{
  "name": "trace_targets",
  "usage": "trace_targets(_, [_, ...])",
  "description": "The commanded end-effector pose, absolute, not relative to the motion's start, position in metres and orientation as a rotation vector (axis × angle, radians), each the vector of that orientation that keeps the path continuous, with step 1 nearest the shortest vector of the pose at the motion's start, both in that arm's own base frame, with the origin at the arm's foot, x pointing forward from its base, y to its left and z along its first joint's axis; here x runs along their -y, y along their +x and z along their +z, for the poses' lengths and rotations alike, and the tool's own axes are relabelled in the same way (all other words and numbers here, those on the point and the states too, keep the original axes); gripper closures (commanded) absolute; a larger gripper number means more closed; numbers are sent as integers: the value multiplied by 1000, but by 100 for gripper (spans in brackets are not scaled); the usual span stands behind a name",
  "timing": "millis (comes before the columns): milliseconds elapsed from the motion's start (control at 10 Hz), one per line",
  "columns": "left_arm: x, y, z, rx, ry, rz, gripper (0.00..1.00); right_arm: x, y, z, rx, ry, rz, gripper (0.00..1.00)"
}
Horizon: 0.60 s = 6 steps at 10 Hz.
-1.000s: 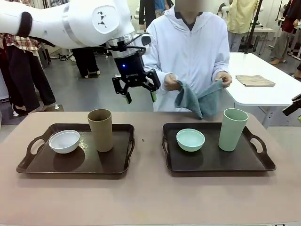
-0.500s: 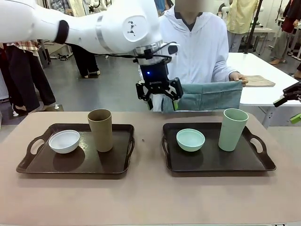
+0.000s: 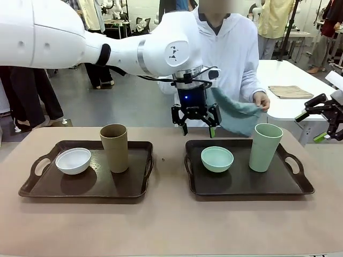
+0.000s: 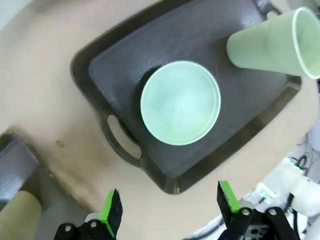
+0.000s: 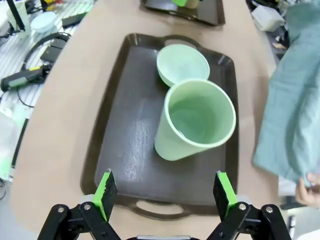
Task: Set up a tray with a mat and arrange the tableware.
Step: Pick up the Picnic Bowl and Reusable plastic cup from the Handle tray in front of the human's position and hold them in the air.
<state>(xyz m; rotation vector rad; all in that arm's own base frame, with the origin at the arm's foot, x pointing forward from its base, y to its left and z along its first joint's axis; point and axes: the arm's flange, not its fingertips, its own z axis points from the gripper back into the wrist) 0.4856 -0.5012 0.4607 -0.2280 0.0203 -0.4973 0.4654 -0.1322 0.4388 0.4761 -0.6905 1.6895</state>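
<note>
Hanging teal cloth beside left claw

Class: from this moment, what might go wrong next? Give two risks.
1. The person's teal cloth mat hangs close to the tall pale green tumbler on the right dark brown tray; laying it could tip the tumbler.
2. The open left pincer hovers beside the cloth and might snag it or bump the person's hand.
</note>
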Motion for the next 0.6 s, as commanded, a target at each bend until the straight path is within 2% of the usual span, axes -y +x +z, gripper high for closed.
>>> trace_targets(0, [513, 494, 458, 33, -205, -504, 0, 132, 482, 424, 691, 438, 1587, 0])
trace_targets(200, [522, 495, 441, 56, -197, -537, 0, 128, 492, 412, 666, 459, 1536, 0])
trace_targets(500, [531, 496, 419, 64, -170, -561, 0, 113, 501, 398, 686, 585, 1500, 0])
